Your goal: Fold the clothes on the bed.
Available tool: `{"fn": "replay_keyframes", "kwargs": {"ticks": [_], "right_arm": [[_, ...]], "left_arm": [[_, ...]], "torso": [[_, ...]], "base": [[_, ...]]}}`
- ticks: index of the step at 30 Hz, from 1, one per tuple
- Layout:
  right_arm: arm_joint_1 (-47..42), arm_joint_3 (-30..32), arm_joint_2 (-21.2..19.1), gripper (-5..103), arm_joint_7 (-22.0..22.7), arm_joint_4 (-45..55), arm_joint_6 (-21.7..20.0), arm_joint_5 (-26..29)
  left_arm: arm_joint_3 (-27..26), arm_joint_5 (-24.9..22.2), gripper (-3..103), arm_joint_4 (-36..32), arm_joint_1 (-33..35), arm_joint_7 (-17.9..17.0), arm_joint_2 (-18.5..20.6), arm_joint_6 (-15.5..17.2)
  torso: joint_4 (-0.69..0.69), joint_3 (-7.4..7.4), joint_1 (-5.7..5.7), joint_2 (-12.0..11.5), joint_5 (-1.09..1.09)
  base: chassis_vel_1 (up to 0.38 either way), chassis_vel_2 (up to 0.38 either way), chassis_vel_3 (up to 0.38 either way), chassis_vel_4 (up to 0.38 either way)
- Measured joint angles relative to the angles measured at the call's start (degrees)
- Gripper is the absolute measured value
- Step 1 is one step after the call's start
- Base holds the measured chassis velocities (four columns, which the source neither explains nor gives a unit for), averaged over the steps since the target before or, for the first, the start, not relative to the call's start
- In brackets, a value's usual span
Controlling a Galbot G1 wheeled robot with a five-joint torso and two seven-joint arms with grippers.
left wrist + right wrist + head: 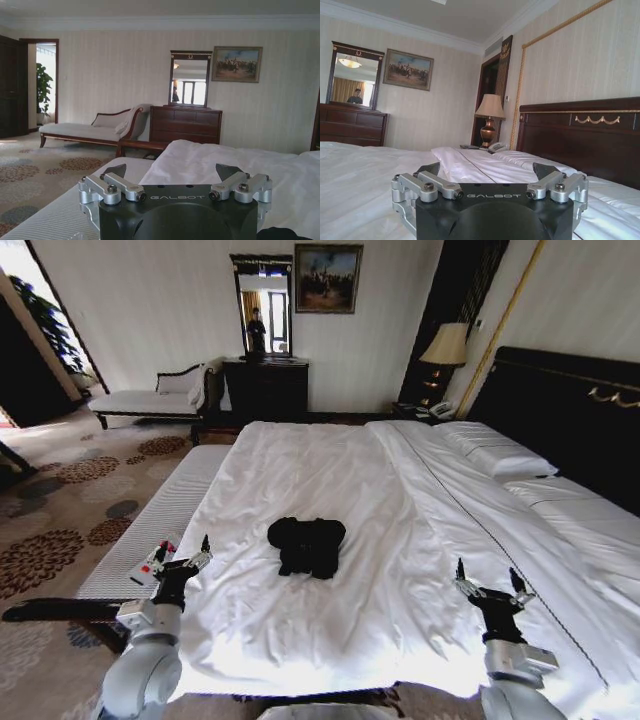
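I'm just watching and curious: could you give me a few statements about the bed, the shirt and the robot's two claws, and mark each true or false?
1. The black shirt lies on the bed. True.
2. The left gripper holds the shirt. False: it is open, apart from the shirt.
3. The right gripper is open. True.
4. The shirt lies spread flat. False: it is bunched in a heap.
5. A lamp stands beside the headboard. True.

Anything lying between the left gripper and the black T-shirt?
Nothing: head view shows bare white duvet between left gripper and T-shirt.
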Motion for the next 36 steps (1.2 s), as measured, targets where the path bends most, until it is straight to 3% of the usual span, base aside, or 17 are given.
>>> {"fn": "replay_keyframes", "kwargs": {"ticks": [10,36], "right_arm": [[-0.2,-0.7,0.7,100,0.2,-0.6,3.0,0.0],[-0.3,-1.0,1.2,100,-0.2,-2.0,3.4,-2.0]], "left_arm": [[0.2,0.0,100,0.2,-0.2,0.1,0.0,0.0],[0.5,0.3,100,0.4,0.3,0.1,-0.1,0.0]], "torso": [[-0.01,0.01,0.01,0.0,-0.07],[-0.01,0.02,0.04,0.0,-0.01]], "base": [[0.037,0.039,-0.033,-0.052],[-0.06,-0.003,0.06,0.007]]}}
